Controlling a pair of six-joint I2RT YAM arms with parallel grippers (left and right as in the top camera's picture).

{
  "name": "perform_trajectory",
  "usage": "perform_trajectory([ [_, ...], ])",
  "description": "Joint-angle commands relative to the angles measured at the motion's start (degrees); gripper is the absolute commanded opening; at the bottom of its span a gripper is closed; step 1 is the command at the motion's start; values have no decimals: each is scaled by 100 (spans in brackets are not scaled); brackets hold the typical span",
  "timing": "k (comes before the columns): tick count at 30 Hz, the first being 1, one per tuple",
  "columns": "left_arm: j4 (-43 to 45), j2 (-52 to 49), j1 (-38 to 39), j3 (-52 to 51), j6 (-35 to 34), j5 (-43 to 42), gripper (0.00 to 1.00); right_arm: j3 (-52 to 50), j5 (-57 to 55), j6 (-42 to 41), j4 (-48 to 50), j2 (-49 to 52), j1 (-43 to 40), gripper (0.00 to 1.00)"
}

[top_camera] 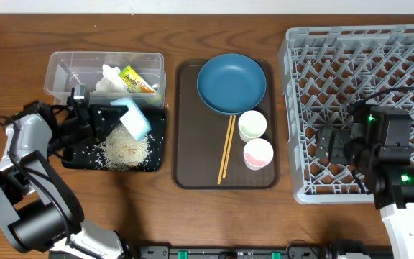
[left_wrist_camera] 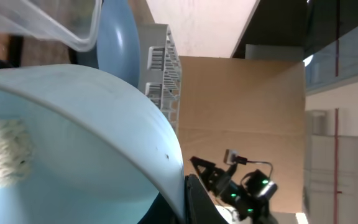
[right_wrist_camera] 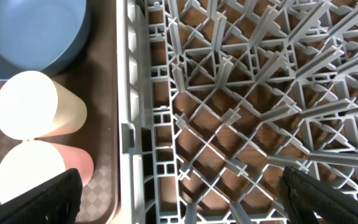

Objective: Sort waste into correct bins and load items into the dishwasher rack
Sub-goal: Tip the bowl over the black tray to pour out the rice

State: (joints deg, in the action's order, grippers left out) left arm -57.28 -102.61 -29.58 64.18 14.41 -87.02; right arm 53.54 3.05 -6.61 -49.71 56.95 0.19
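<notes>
Over the black tray (top_camera: 74, 160), the left gripper (top_camera: 119, 115) holds the light blue bowl (top_camera: 135, 119) by its rim, with its fingers squeezed tight on it. The bowl is tipped up steeply, so from above you mostly see its blue outside. A pile of white rice (top_camera: 124, 150) lies on the black tray, right under and beside the bowl, and more grains are spread around the pile. Up close, the left wrist camera shows a bit of rice inside the bowl too (it is blurry).

Just behind the black tray sits the clear tub (top_camera: 60, 72). The crumpled tissue (top_camera: 108, 78) and the yellow-green wrapper (top_camera: 135, 79) lie inside it, side by side.

The brown serving tray (top_camera: 185, 165) is in the middle of the table. The dark blue plate (top_camera: 231, 83) rests at its far end. The chopsticks (top_camera: 226, 147) lie along the tray, starting at the plate's edge. The pale green-white cup (top_camera: 252, 124) and the pink cup (top_camera: 258, 152) stand just beside them, mouths up, very close together.

The big grey rack (top_camera: 408, 57) is on the right. The right gripper (top_camera: 327, 144) hangs over its near left part. Its fingers (right_wrist_camera: 48, 199) are spread wide apart and hold nothing.
</notes>
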Motion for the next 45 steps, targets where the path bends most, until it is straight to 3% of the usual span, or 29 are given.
perform_trajectory([
  [1, 321, -48, -26, -28, -623, 863, 6, 111, 2, -63, -4, -13, 59, 99],
  [3, 514, -48, -26, -28, -1158, 1143, 6, 111, 2, -63, -4, -13, 59, 99],
  [5, 538, -48, -24, -28, -1215, 811, 6, 111, 2, -63, -7, -13, 59, 99],
  [8, 501, -48, -24, -28, -472, -326, 6, 111, 2, -63, -9, -13, 59, 99],
  [11, 601, -48, -37, -24, -354, -186, 6, 111, 2, -63, -9, -13, 59, 99],
  [15, 688, -48, -50, -24, -1202, 240, 6, 111, 2, -63, -7, -13, 59, 99],
  [18, 675, -37, -50, -20, -710, -310, 6, 111, 2, -63, -9, -13, 59, 99],
  [22, 817, -37, -79, -20, -975, 153, 6, 111, 2, -63, -11, -13, 59, 99],
  [24, 811, -37, -74, -20, -920, -291, 6, 111, 2, -63, -11, -13, 59, 99],
  [33, 728, 264, 96, -9, -850, -256, 6, 111, 2, -63, -24, -13, 59, 99],
  [39, 752, 1215, 927, 13, -1115, 1464, 6, 111, 0, -63, -4, -13, 59, 99],
  [45, 1086, 1845, 2557, 24, -1329, 3657, 7, 111, 0, -63, 0, -13, 59, 99],
])
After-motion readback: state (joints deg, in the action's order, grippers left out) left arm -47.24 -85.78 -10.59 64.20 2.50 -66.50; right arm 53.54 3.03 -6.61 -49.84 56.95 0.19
